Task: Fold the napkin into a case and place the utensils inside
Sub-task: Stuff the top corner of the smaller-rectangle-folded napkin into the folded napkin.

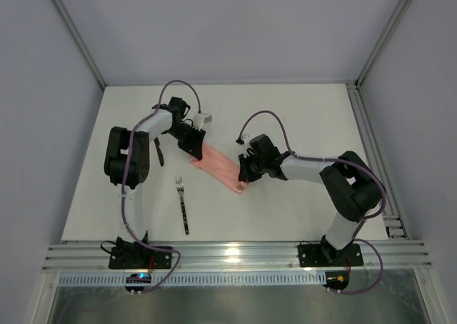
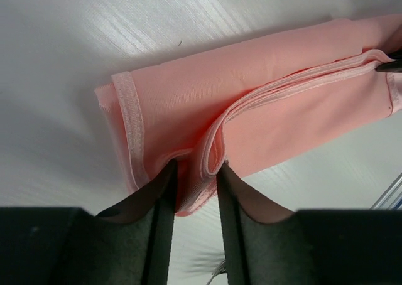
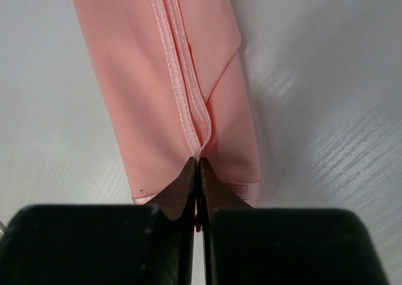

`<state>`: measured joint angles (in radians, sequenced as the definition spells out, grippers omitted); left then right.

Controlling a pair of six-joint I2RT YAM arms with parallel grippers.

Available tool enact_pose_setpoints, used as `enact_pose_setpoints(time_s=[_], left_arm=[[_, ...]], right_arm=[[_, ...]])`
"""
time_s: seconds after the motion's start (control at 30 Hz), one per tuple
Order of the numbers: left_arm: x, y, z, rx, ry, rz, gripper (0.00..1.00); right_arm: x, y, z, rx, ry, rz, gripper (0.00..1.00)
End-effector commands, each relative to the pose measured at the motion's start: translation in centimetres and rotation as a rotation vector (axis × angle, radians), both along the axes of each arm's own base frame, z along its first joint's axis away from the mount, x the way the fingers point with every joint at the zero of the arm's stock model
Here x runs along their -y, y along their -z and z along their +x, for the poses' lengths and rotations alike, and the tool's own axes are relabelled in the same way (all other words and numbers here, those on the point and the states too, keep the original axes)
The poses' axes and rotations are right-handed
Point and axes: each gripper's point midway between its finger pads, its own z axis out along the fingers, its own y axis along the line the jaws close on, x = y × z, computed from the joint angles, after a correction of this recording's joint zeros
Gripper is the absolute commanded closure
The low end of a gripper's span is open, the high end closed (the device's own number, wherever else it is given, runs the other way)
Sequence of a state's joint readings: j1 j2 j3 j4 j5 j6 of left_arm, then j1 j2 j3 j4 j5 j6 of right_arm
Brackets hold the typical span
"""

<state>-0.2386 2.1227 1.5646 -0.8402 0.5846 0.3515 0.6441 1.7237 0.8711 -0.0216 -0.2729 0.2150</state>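
Note:
The pale-pink napkin (image 1: 220, 168) lies folded into a narrow oblong, slanting across the middle of the white table (image 1: 300, 117). At its far-left end is my left gripper (image 1: 198, 151). In the left wrist view its jaws (image 2: 196, 166) stand partly apart, with a bunched fold of the napkin (image 2: 251, 90) loose between the fingers (image 2: 164, 194). My right gripper (image 1: 244, 175) is at the near-right end. It is shut (image 3: 198, 161) on the hemmed edge of the napkin (image 3: 138, 78). The fork (image 1: 183, 204) lies alone on the table in front of the napkin. The black knife (image 1: 159, 153) lies beside the left arm.
Aluminium rails (image 1: 235, 256) run along the near table edge, where both arm bases are bolted. A frame post and track (image 1: 368, 145) border the right side. Grey walls close in the back and both sides.

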Motion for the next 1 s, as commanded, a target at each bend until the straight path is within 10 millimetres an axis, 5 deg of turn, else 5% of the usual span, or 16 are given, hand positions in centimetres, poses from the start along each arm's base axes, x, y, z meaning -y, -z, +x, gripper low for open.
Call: enact_pose_setpoints(time_s=[0.0, 0.5, 0.6, 0.73, 0.97], left_arm=[[-0.3, -3.2, 1.1, 0.112, -0.004, -0.004, 0.64], [0.7, -15.1, 0.4, 0.472, 0.085, -0.127, 0.45], [1.6, -14.0, -0.2, 0.534, 0.236, -0.020, 0.49], [-0.4, -11.1, 1.6, 0.528, 0.253, 0.099, 0.57], [-2.4, -6.7, 2.7, 0.580, 0.351, 0.143, 0.32]], right_arm=[[0.3, 1.3, 0.4, 0.005, 0.005, -0.038, 0.96], [-0.6, 1.7, 1.1, 0.007, -0.083, 0.031, 0.96], [-0.8, 2.1, 1.4, -0.012, -0.105, 0.036, 0.96], [-1.1, 1.8, 1.5, -0.014, -0.139, 0.041, 0.96], [-1.5, 0.6, 1.9, -0.013, -0.169, 0.053, 0.96]])
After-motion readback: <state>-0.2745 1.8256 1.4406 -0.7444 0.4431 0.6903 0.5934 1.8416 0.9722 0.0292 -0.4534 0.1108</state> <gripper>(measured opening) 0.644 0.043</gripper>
